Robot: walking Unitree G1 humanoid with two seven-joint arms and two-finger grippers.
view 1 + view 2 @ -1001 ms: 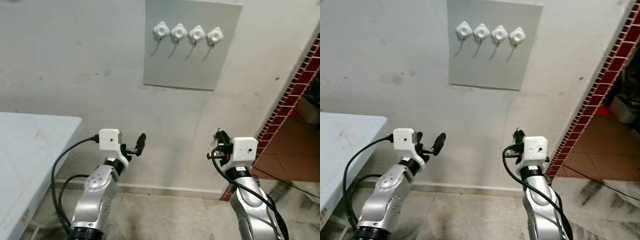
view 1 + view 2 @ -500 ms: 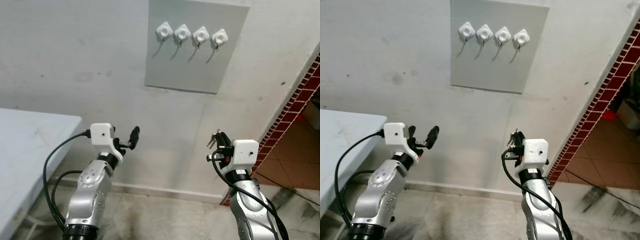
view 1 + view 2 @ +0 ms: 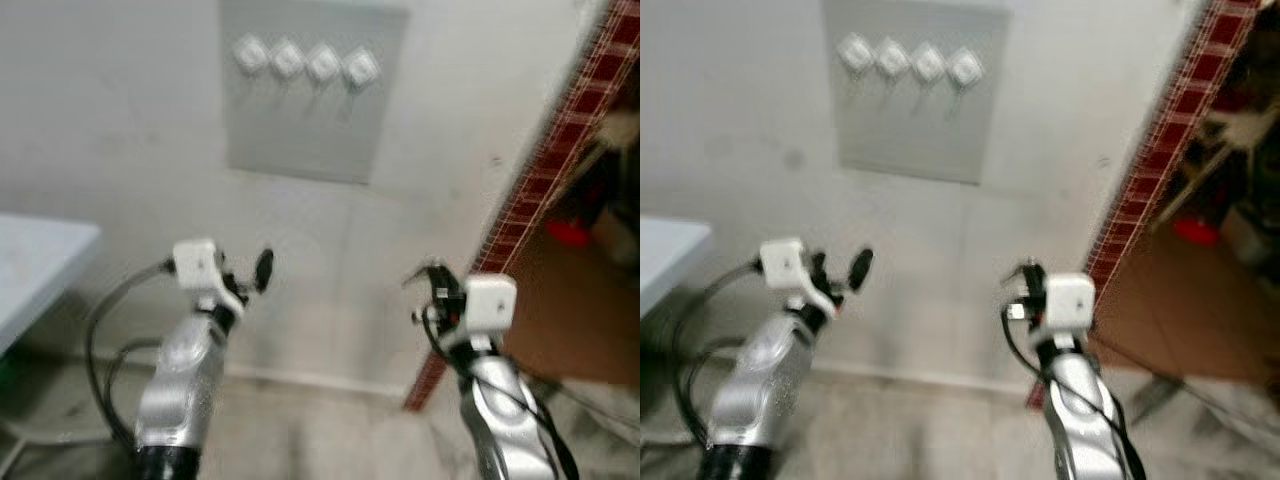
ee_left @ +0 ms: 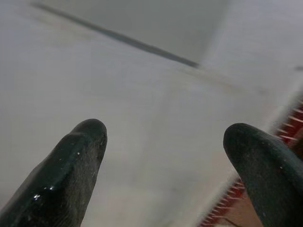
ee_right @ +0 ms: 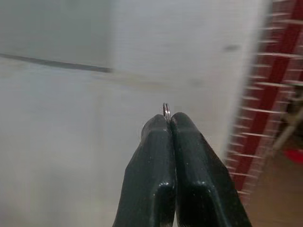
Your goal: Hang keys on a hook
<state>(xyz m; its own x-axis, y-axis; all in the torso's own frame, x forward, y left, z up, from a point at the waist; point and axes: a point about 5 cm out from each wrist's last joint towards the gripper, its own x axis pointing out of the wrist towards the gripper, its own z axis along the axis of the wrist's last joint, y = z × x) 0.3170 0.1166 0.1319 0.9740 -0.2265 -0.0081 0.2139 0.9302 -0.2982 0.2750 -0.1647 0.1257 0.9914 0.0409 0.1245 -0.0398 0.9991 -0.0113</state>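
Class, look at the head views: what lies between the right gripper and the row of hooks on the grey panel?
Nothing: bare wall and panel separate the right gripper, shut on a key ring, from the hooks, in both eye views.

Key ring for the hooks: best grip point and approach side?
Pinch its rim edge-on from the side away from the wall, as the right gripper does: a sliver of key ring juts past the fingertips, likely free to catch a hook.

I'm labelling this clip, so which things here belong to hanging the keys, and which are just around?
Job:
key ring, pinched in the right gripper
hooks on the grey wall panel

Around:
left gripper, open
table
red tiled wall edge
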